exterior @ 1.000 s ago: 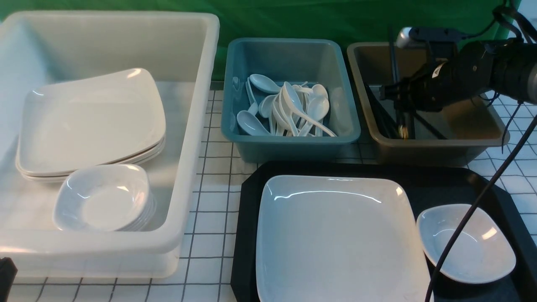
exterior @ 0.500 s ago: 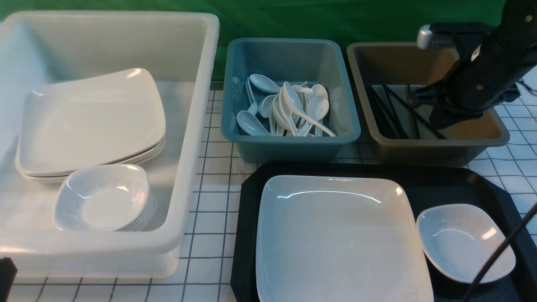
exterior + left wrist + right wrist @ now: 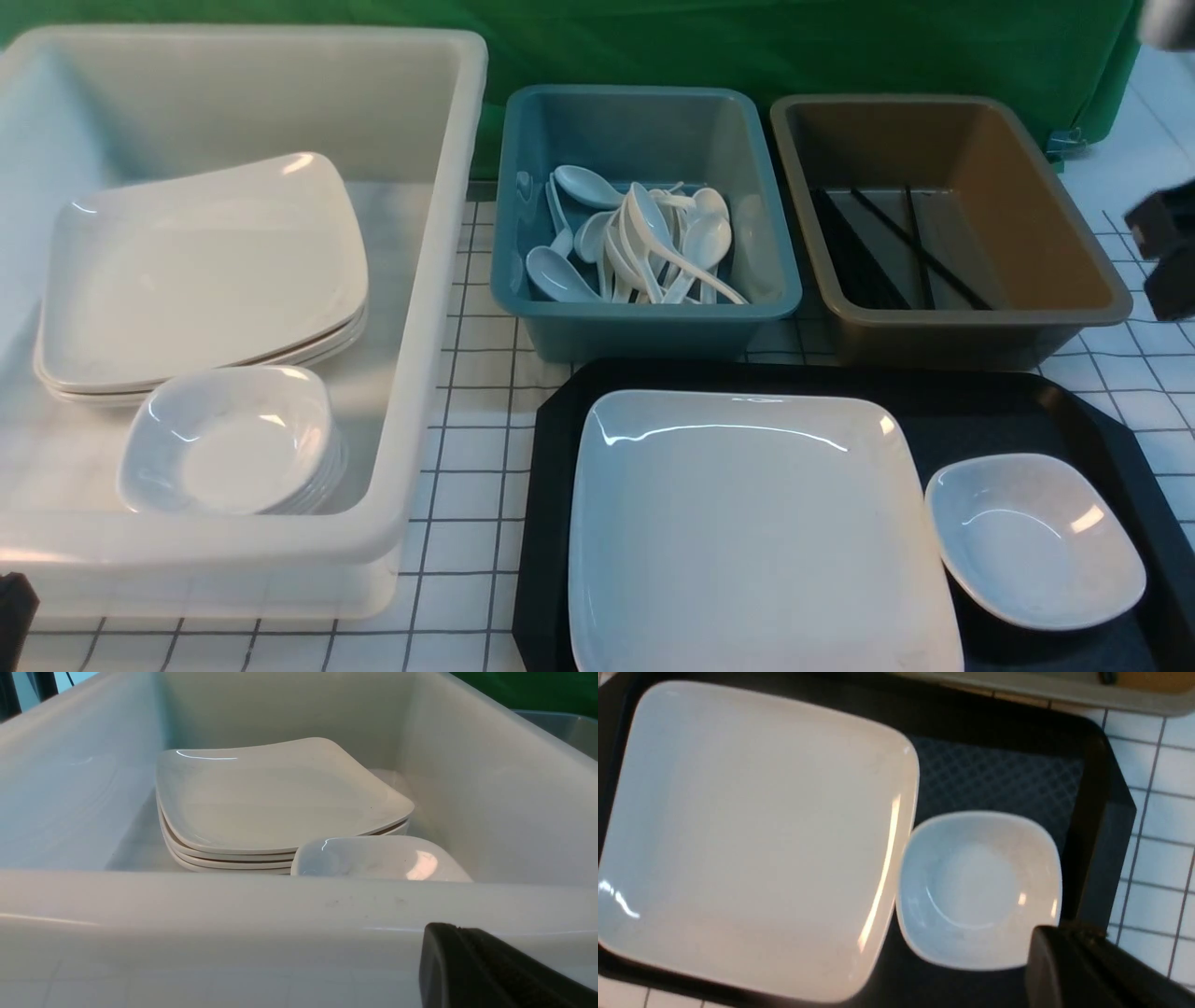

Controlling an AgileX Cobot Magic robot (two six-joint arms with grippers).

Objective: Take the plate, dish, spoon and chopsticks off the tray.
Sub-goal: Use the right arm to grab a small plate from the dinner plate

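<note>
Right end effector (image 3: 1083, 970): jaws closed, nothing held. Only a dark corner of it shows in its own wrist view, above the right part of the tray (image 3: 551, 523), high above the dish (image 3: 978, 886). In the front view it appears to be the blurred dark block at the right edge, beside the brown tub (image 3: 1074, 308).

Entry for the left end effector (image 3: 472, 966): closed, empty, low outside the near wall of the white tub (image 3: 439, 280).

On the gridded counter (image 3: 467, 448) the tray sits in front of the teal tub (image 3: 653, 317) and the brown tub. On it, the plate (image 3: 756, 532) lies flat over the left and middle part. At the plate's right stands the dish, upright, the two rims all but touching in the wrist view.

Off the tray: the chopsticks (image 3: 920, 247) are among several black sticks lying on the floor of the brown tub, roughly lengthwise. Noted also the spoons (image 3: 644, 243), a white heap in the teal tub; the task's own one cannot be told from the rest.

Inside the white tub: a stack of square plates (image 3: 201, 271) at the back, a stack of small dishes (image 3: 229, 439) just in front.
</note>
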